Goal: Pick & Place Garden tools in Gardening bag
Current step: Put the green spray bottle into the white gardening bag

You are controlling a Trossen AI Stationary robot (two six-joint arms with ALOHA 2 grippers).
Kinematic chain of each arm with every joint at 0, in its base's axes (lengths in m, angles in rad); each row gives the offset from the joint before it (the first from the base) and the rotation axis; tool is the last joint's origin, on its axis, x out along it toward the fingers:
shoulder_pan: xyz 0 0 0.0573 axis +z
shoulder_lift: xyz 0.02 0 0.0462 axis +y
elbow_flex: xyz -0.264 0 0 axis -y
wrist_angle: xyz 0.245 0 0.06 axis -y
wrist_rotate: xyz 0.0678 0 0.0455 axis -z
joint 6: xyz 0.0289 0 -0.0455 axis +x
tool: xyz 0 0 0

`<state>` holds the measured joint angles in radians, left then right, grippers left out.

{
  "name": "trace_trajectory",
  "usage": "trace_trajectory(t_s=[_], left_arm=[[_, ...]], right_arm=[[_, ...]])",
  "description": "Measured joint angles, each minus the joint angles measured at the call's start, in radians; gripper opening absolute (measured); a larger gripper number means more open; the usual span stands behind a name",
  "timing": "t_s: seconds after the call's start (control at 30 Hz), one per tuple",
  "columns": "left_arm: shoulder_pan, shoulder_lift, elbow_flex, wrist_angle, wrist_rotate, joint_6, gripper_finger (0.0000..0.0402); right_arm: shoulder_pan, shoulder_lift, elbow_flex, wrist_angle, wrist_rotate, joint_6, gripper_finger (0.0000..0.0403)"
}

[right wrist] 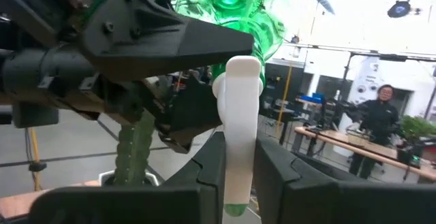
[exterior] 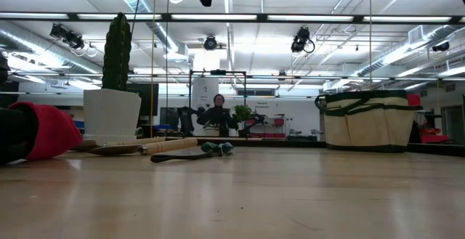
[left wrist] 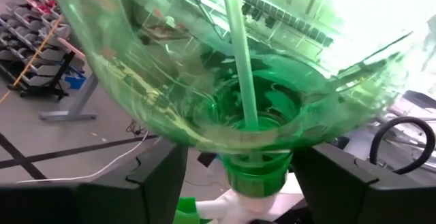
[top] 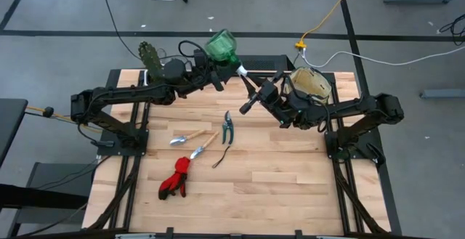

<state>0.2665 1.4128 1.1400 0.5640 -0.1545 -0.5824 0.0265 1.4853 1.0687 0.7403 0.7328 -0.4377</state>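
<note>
The green sprayer (top: pixel 221 46) hangs in the air over the table's far edge, between the cactus pot (top: pixel 150 56) and the beige gardening bag (top: pixel 311 85). My left gripper (left wrist: pixel 248 183) is open; its fingers stand on either side of the sprayer's neck (left wrist: pixel 257 173), with gaps showing. My right gripper (right wrist: pixel 242 183) is shut on the sprayer's white head. On the table lie the pruning shears (top: pixel 228 128), two wooden-handled trowels (top: pixel 187 137), the red gloves (top: pixel 174 179) and a thin dark cord (top: pixel 221 157). My right gripper pinches the white lever-like part of the sprayer's head (right wrist: pixel 242 135) between its two fingers (right wrist: pixel 276 176). It comes at it about level, from the table's right side. The green bottle (right wrist: pixel 238 6) stands above the hold, lifted clear of the table.
The bag (exterior: pixel 367 119) stands upright at the far right, close behind my right wrist. The white pot with the cactus (exterior: pixel 112 112) stands at the far left. The loose tools lie in the table's middle; bare wood shows toward the near and right edges.
</note>
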Motion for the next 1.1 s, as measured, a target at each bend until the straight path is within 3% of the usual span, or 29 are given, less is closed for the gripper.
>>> trace_trajectory(t_s=[0.27, 0.63, 0.9, 1.1], left_arm=[[0.001, 0.000, 0.000, 0.000, 0.001, -0.003, 0.0261], [0.001, 0.000, 0.000, 0.000, 0.021, -0.008, 0.0261], [0.001, 0.000, 0.000, 0.000, 0.030, -0.007, 0.0261], [0.001, 0.000, 0.000, 0.001, 0.047, -0.008, 0.0261]], right_arm=[[0.000, 0.000, 0.000, 0.025, 0.026, 0.000, 0.0051], [0.000, 0.000, 0.000, 0.042, 0.251, 0.001, 0.0052], [0.000, -0.006, 0.000, 0.045, 0.311, -0.029, 0.0052], [-0.007, -0.080, 0.000, 0.049, 0.386, -0.131, 0.0052]])
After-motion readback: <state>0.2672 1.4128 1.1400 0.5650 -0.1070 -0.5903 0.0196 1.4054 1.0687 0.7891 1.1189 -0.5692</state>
